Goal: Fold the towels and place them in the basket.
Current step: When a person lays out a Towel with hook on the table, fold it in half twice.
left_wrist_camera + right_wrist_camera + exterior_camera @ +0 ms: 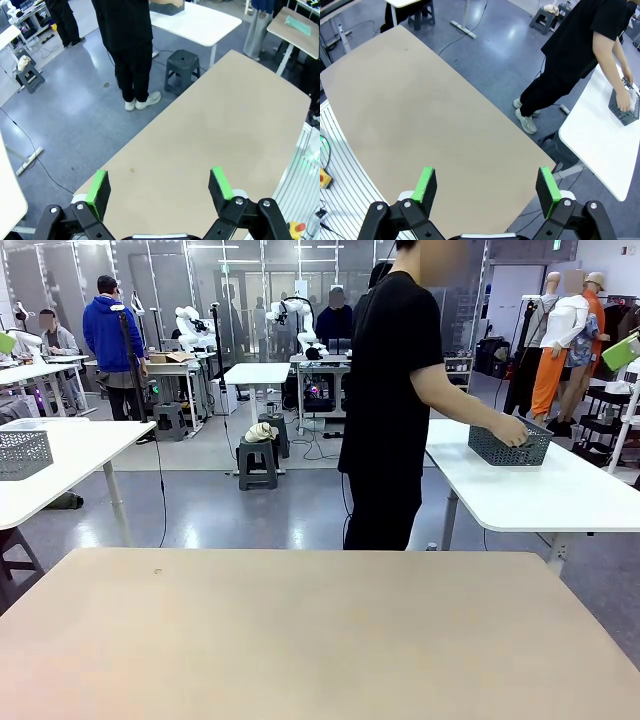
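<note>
The dark grey basket [503, 451] sits under the person's hand [512, 432], which rests on its near rim with the fingers curled down into it. In the right wrist view the same hand [623, 101] lies over the basket's mesh [630, 118], and a small pale scrap shows just beside the fingers. It is too small to tell whether this is a towel or whether the hand grips it. The basket stands on a white table [570, 505], near the edge closest to the person [390, 390], who wears black and leans an arm out to it.

Well apart from that hand, on the robot's side, lies the beige table [300, 630]. The left gripper [159, 181] hangs above it with its green-padded fingers [99, 184] spread wide and nothing between them. The right gripper [486, 182] hangs over the same tabletop, its jaws equally wide apart and holding nothing.

Far to the other side of the person from the hand, a paler grey mesh basket [22, 453] stands on another white table. Behind the person, a beige cloth lump [261, 431] sits on a dark stool.
</note>
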Robot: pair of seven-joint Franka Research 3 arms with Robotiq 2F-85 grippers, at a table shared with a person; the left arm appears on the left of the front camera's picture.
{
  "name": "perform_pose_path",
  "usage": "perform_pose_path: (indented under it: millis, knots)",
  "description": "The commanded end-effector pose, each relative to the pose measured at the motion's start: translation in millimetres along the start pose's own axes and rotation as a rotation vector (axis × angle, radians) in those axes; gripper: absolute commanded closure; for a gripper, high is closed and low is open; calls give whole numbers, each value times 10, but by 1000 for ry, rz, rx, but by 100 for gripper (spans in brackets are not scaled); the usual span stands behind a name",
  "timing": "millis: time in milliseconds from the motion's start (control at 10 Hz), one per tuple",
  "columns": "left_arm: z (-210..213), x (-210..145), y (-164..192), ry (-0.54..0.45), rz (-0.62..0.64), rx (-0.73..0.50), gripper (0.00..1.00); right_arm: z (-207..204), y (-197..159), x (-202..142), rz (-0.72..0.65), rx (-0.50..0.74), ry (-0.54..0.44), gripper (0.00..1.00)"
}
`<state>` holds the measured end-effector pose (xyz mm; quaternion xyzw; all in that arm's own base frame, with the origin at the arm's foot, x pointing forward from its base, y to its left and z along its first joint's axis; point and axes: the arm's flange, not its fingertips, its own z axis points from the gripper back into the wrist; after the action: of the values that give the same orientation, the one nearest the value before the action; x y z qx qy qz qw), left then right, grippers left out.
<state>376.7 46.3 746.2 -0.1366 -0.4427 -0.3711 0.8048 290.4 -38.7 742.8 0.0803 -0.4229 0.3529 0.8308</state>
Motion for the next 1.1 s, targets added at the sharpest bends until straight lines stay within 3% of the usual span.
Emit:
perform_pose_path:
  millis: [0,400,1000]
  knots:
    - [1,5,-6,-4,-2,-3,0,-5,6,-8,-1,3,-2,0]
    - [0,0,0,0,0,0,0,1,0,0,0,0,0,0]
    - [402,-249,210,78,-77,-53,0,219,32,133,71,17,47,0]
